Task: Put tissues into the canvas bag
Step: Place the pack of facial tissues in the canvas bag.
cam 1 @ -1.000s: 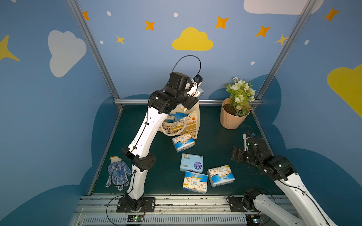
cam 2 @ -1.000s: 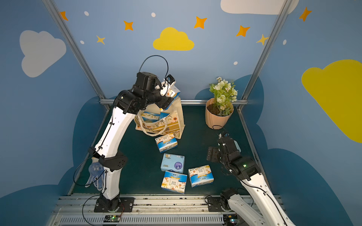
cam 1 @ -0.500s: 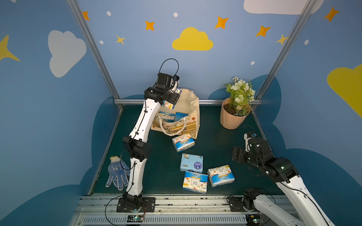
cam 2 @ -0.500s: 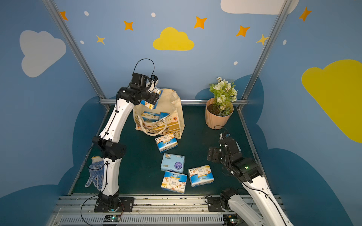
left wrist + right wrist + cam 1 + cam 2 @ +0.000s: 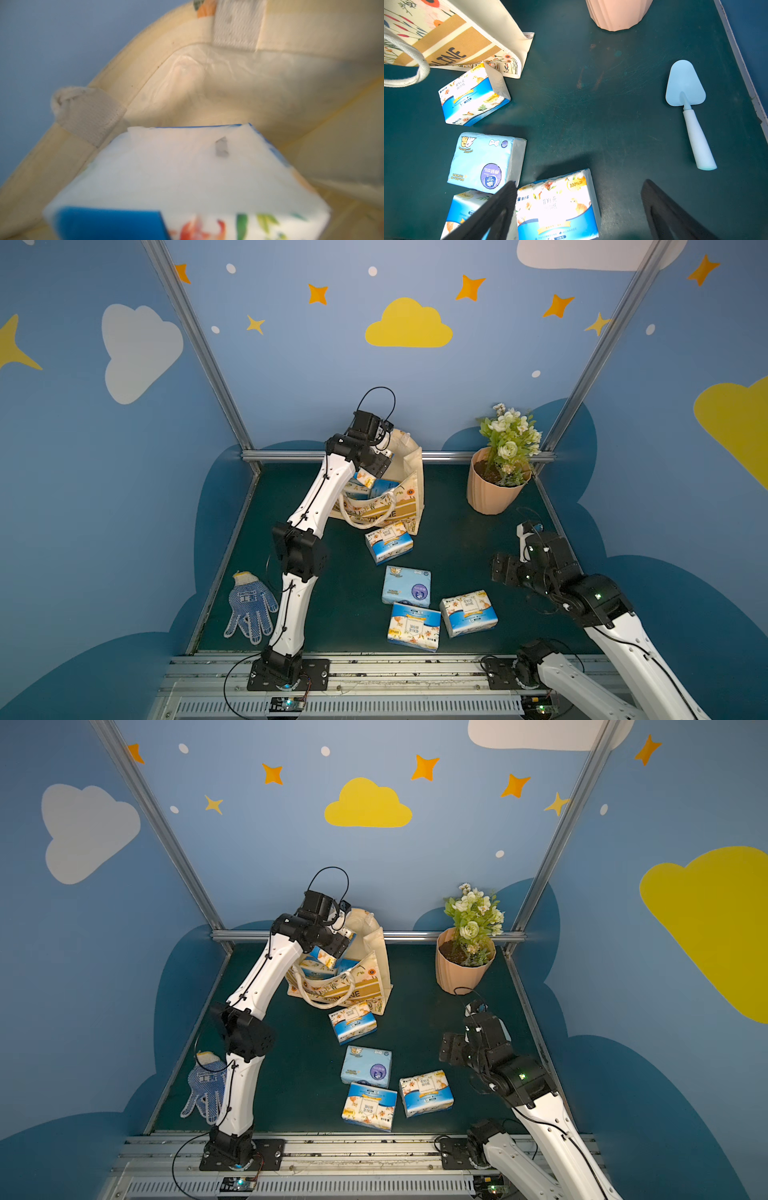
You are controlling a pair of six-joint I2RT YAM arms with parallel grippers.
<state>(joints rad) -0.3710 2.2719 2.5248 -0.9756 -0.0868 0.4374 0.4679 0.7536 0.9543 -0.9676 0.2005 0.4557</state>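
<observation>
The cream canvas bag [image 5: 395, 506] [image 5: 357, 988] stands at the back of the mat with its mouth open. My left gripper [image 5: 372, 466] [image 5: 332, 946] hangs at that mouth, shut on a blue-and-white tissue pack [image 5: 365, 479] [image 5: 187, 176]; its fingers are hidden behind the pack. The left wrist view shows the bag's lining [image 5: 197, 83]. More tissues lie inside the bag [image 5: 384, 487]. Loose on the mat are three floral packs [image 5: 389, 542] [image 5: 414, 626] [image 5: 468, 612] and a pale blue one [image 5: 406, 586]. My right gripper [image 5: 500, 570] [image 5: 579, 182] hovers open above bare mat.
A ribbed peach flowerpot [image 5: 492, 489] with white flowers stands at the back right. In the right wrist view a pale blue trowel [image 5: 689, 108] lies near the mat's right edge. A dotted work glove [image 5: 249, 605] lies at the front left. Blue walls close in three sides.
My left arm swung left above the bag, then came down with the pack to the bag's mouth. The right arm has hardly moved.
</observation>
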